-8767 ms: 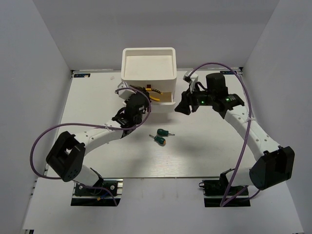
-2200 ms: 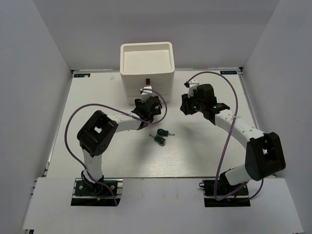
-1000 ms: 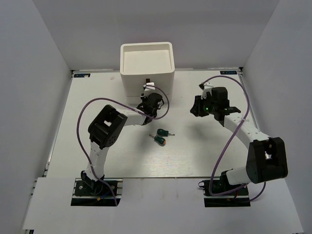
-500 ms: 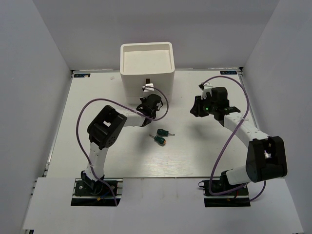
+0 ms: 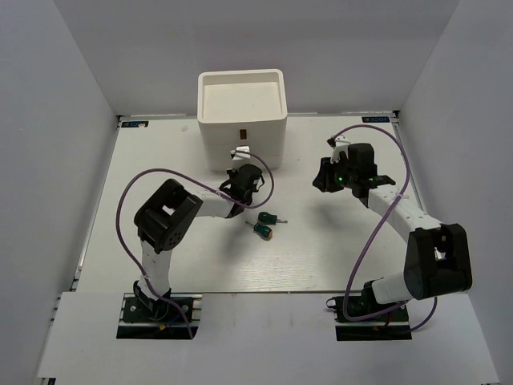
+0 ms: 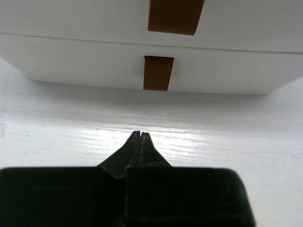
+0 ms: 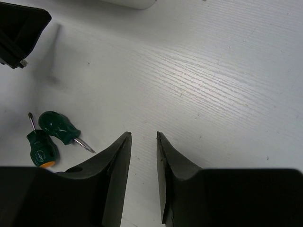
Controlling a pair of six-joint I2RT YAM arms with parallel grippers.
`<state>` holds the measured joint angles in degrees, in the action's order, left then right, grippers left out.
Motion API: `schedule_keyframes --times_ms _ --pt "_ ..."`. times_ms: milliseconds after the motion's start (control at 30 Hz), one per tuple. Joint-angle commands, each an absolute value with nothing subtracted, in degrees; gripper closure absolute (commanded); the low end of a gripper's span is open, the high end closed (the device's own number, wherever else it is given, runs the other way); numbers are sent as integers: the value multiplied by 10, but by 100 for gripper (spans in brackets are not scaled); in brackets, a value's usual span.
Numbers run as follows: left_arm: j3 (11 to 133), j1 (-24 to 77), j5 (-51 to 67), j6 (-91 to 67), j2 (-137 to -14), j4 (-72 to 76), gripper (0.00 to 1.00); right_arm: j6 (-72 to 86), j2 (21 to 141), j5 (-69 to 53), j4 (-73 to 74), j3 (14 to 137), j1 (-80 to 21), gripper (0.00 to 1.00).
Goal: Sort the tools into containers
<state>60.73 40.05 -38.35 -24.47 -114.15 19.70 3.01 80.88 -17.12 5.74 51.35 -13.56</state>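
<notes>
Both drawers of the white organizer [image 5: 242,96] look pushed in. On my left wrist view the upper handle [image 6: 175,16] and lower handle [image 6: 158,73] sit flush against its front. My left tool [image 6: 141,137] is closed tight on nothing, low over the bench [image 5: 160,241], facing the lower handle but apart from it. My right tool [image 7: 143,137] hangs with its jaws part way open and nothing between them, well off to the right of the organizer.

The only tools I can see are two stubby green-handled screwdrivers lying loose mid-bench. The far screwdriver [image 5: 273,218] and the near screwdriver [image 5: 261,230] lie just beside each other, and I cannot tell whether they touch. I see no pliers or long screwdrivers, so I judge the sort to be mostly done and the step in hand to be opening the lower drawer for these last two.

After that I would spread one tool wider, bring it down over a single fat handle and close across its width. They lie so close that a finger could nudge the neighbour away, so I would approach from the outer side. The lower drawer needs pulling open first
</notes>
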Motion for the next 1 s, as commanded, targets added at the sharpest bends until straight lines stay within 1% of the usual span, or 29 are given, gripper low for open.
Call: schedule_keyframes --times_ms 0,133,167,200,233,267,300,333,600,967 --pt "593 404 -381 -255 -1090 203 100 37 811 -185 29 523 -134 66" --pt "593 404 -395 -269 -1085 192 100 37 811 -186 29 519 -134 66" --pt "612 404 -402 -275 -1090 175 98 38 810 -185 29 519 -134 66" --pt "621 404 -403 -275 -1090 164 75 37 809 -185 29 518 -134 66" --pt "627 404 -403 -275 -1099 164 65 37 809 -185 27 516 -135 65" --pt "633 404 -408 -267 -1106 164 60 37 808 -185 27 515 -134 65" --pt "633 399 -408 -267 -1106 164 52 37 809 -186 29 514 -134 65" --pt "641 399 -408 -267 -1113 170 50 37 807 -185 27 514 -134 65" --pt "695 394 -403 -206 -1150 187 45 30 807 -181 30 509 -134 65" --pt "727 388 -408 -183 -1191 192 45 32 817 -181 30 517 -132 65"
